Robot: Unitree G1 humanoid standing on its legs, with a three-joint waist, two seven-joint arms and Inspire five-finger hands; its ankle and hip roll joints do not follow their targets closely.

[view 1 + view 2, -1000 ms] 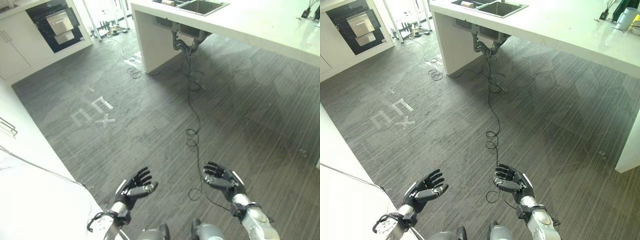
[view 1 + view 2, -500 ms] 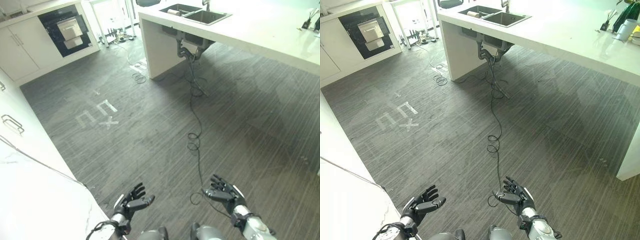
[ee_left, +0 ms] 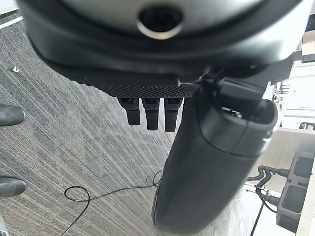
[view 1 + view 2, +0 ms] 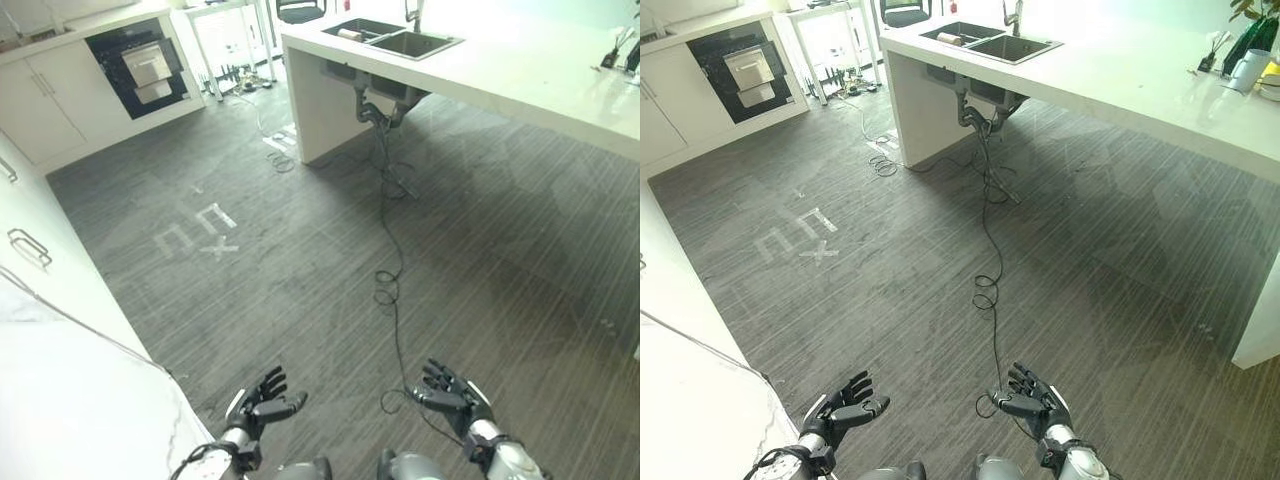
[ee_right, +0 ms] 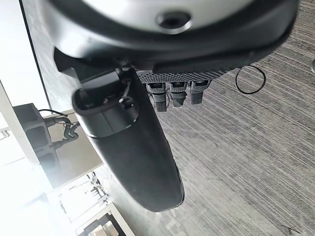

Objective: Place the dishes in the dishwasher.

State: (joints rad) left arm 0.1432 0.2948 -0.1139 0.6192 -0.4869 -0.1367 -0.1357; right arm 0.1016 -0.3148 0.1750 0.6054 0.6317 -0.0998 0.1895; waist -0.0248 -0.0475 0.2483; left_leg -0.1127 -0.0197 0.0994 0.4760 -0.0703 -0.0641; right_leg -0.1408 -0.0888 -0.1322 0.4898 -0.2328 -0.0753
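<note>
Grey wood-grain floor spreads across the head views, with pale tape marks at about ten o'clock of its middle; a white island counter runs from twelve toward three o'clock and carries a steel sink at its twelve-o'clock end, where some small item lies in a basin, too small to call a dish with confidence; white cabinets stand at eleven o'clock, with a dark open appliance set among them that may be the dishwasher, though that is a judgement only; a white worktop fills the eight-o'clock corner. Both hands hover low, at six o'clock, well apart from sink and appliance alike; the left hand is released, fingers straight and spread, holding nothing; the right hand is likewise relaxed and empty. As a judgement, the task is barely begun: no dish is grasped or loaded, and fetching, carrying and placing all remain.
</note>
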